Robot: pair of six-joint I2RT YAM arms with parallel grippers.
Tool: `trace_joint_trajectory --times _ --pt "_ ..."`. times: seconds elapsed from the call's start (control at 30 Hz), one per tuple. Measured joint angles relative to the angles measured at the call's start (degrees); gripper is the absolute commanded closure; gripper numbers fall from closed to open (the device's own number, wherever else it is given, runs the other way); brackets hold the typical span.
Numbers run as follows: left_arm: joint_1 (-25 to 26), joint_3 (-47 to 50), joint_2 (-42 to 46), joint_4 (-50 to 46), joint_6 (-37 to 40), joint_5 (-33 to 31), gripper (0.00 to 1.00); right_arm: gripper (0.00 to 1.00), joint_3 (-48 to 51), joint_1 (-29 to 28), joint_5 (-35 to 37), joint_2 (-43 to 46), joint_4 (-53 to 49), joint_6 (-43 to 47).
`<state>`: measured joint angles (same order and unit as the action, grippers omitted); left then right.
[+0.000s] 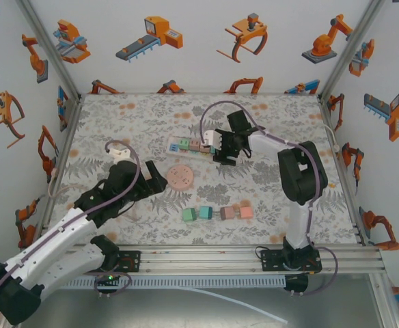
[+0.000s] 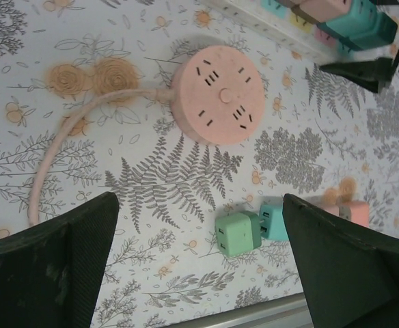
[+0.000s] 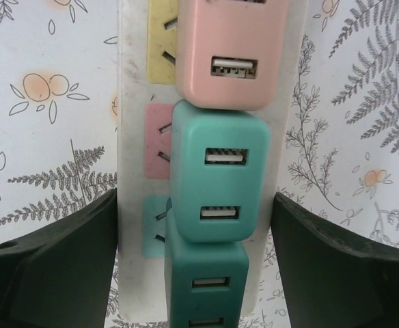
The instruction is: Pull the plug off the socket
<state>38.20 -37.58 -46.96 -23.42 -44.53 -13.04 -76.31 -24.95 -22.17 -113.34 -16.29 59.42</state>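
Straddling a smooth, boxy teal plug [image 3: 220, 181]: right pincer [image 3: 195, 263].

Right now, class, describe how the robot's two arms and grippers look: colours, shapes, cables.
Both the left arm and right arm have white tubular links joined by bulky black joints, with a lilac cable running along each. The left gripper and right gripper each carry two broad, black, wedge-shaped fingers with a matte, finely textured surface.

table [image 1: 274, 109]: floral | on it: power strip [image 3: 132, 82], round socket [image 1: 181, 175], 4 loose plugs [image 1: 189, 214]
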Motion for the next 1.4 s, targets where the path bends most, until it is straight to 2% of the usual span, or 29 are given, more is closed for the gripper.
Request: trace_joint_trajectory --times 0.13,0.3,0.43,0.63,0.77,0.93,1.1,1.2,1.27,1.4 --pt "-7.5 -4.15 -5.42 -1.44 1.55 6.67 0.01 0.11 4.28 -0.61 0.2 2.29 5.6 -0.9" --pt "-16.5 -16.33 -16.39 -2.12 7.5 16.57 0.03 0.09 10.08 -0.81 0.09 7.63 11.13 -2.8" --pt "-20.52 -24.3 -23.65 -1.84 10.99 21.99 0.06 0.08 13.51 -0.81 -0.87 14.45 15.69 -5.35" --pt "-21.16 -32.92 -34.8 0.02 15.82 25.57 0.19 0.08 16.92 -0.79 -2.93 23.78 24.37 -11.87" --pt "-21.16 -38.34 -44.0 1.33 18.34 27.1 0.19 0.08 18.93 0.52 -5.14 26.32 30.34 -17.49" --pt "-21.16 -41.68 -53.27 1.49 21.64 28.37 0.19 0.1 21.92 4.31 -8.52 26.58 32.41 -20.92" --pt "-21.16 -41.7 -57.61 1.11 23.23 29.49 0.18 0.17 22.8 9.14 -14.49 24.85 30.77 -21.33" --pt "-21.14 -42.51 -59.54 0.63 23.41 30.67 0.19 0.2 21.14 9.92 -16.37 21.73 26.01 -19.26" --pt "-21.07 -44.24 -61.79 0.13 22.86 31.36 0.23 0.22 18.58 9.81 -17.29 18.51 21.2 -16.96" --pt "-20.87 -46.14 -64.96 -0.02 20.74 31.32 0.39 0.26 15.82 9.77 -17.55 14.6 15.63 -14.23"
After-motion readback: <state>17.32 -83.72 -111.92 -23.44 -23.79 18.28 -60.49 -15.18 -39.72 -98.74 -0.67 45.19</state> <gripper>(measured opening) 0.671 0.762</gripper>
